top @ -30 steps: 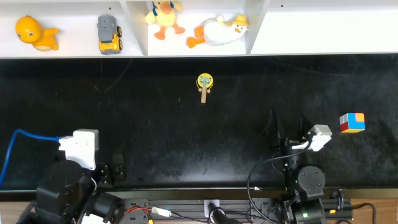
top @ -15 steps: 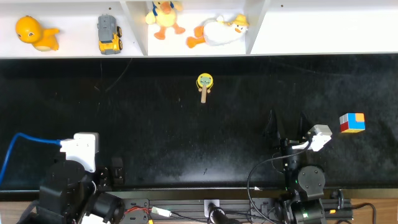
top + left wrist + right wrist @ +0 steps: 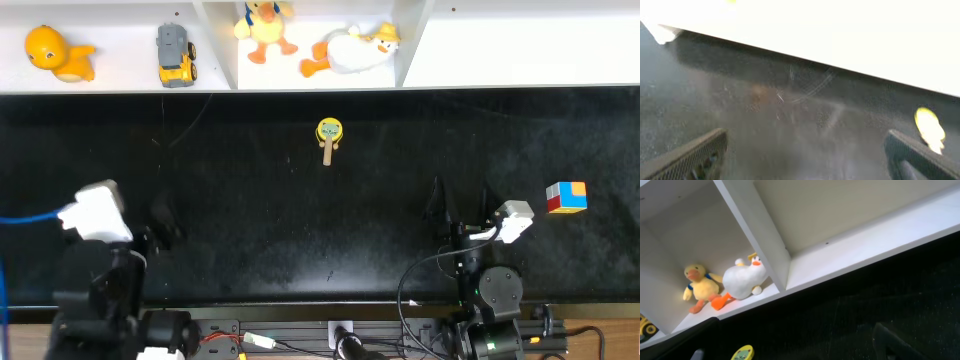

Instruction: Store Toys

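From above, a white shelf [image 3: 520, 45] is running along the far edge of a black table [image 3: 250, 230]. A yellow stick toy [image 3: 329, 138] is lying on the table near the shelf, just below the middle compartment. Its long axis is running from shelf to arms, round head toward the shelf, handle toward the arms. A coloured cube [image 3: 566, 197] is sitting well apart, at the right, near the right gripper [image 3: 462, 208], whose 2 fingers are standing spread. Nothing is lying between the stick toy and either arm. 4 toys are resting in the shelf: an orange duck [image 3: 55, 52], a truck [image 3: 176, 55], a yellow plush duck [image 3: 265, 28] and a white plush bird [image 3: 352, 50].

In the left wrist view, the left gripper [image 3: 805, 160] is hanging wide apart over bare table, holding nothing, with the stick toy off to one side.

In the right wrist view, the right gripper's fingers are gaping, holding nothing, and facing the 2 plush toys.
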